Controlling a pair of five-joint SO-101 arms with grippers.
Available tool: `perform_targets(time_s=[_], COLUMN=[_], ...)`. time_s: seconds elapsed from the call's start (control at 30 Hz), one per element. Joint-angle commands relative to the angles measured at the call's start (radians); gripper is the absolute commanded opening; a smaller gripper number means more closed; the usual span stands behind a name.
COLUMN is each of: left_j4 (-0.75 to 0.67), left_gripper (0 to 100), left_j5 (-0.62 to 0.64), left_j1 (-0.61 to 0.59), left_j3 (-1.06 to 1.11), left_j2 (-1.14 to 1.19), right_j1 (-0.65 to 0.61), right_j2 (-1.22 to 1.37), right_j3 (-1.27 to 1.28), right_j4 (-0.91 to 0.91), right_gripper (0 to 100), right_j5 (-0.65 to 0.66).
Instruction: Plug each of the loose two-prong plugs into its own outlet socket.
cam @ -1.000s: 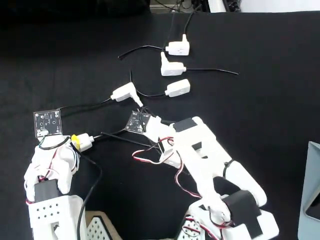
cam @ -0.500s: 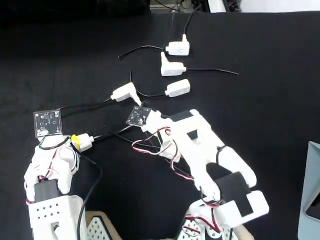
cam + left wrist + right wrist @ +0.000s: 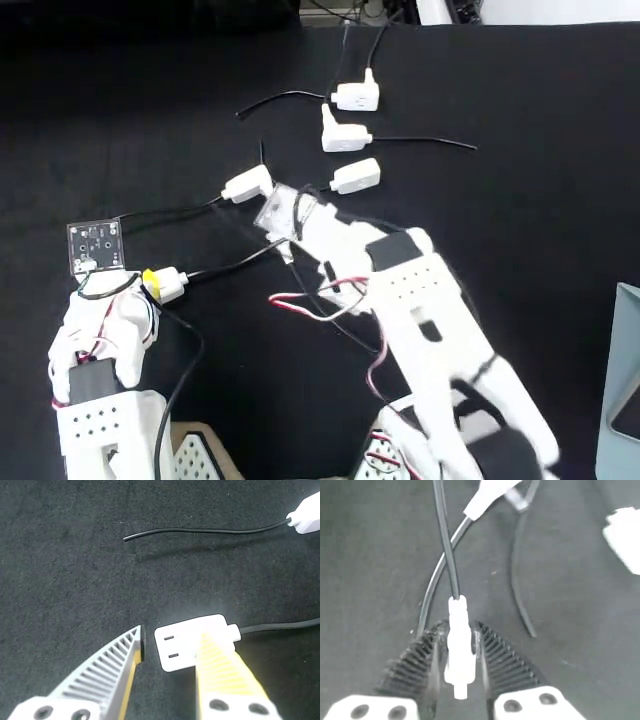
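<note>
My right gripper [image 3: 457,647] is shut on a small white plug [image 3: 458,652] whose black cord [image 3: 445,545] runs away from the fingers. In the high view this gripper [image 3: 285,212] hovers mid-table, just beside a white plug [image 3: 247,184]. Three more white plug and socket pieces [image 3: 355,96] [image 3: 345,135] [image 3: 355,176] lie farther back. My left gripper [image 3: 172,636] stands open over a white outlet socket [image 3: 180,642] with two slots, the yellow finger [image 3: 220,670] lying across it. That socket [image 3: 168,284] sits at the near left.
A square camera board sits at the left, on the left arm's wrist. Black cords [image 3: 230,265] cross the black cloth between the arms. A grey-blue bin [image 3: 625,380] stands at the right edge. Another white piece [image 3: 625,525] shows beyond the right gripper.
The right arm has stretched away from its base toward the back of the table, carrying the plug and dragging its cord. The left arm has kept still.
</note>
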Motion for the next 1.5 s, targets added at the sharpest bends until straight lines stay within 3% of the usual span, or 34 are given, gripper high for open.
perform_targets(time_s=[0.0, 0.17, 0.43, 0.67, 0.97, 1.47], left_j4=[-0.003, -0.003, -0.005, -0.068, -0.091, -0.081], left_gripper=[17, 17, 17, 17, 17, 17], left_j5=[0.012, 0.081, 0.163, 0.209, 0.23, 0.222], left_j1=[0.015, 0.071, 0.223, 0.278, 0.429, 0.45], left_j3=[-0.081, -0.142, -0.186, -0.186, -0.197, -0.291], left_j2=[-0.009, -0.009, -0.009, -0.009, -0.011, -0.011], right_j1=[-0.005, -0.092, -0.244, -0.351, -0.362, -0.361], right_j2=[-0.136, -0.189, -0.265, -0.467, -0.685, -0.697], right_j3=[-0.048, -0.048, -0.101, -0.016, 0.343, 0.432], right_j4=[-0.031, 0.002, -0.005, -0.146, -0.5, -0.529], right_gripper=[1.2, 1.2, 1.2, 1.1, 1.1, 1.1], right_j5=[-0.121, -0.222, -0.5, -0.512, -0.514, -0.514])
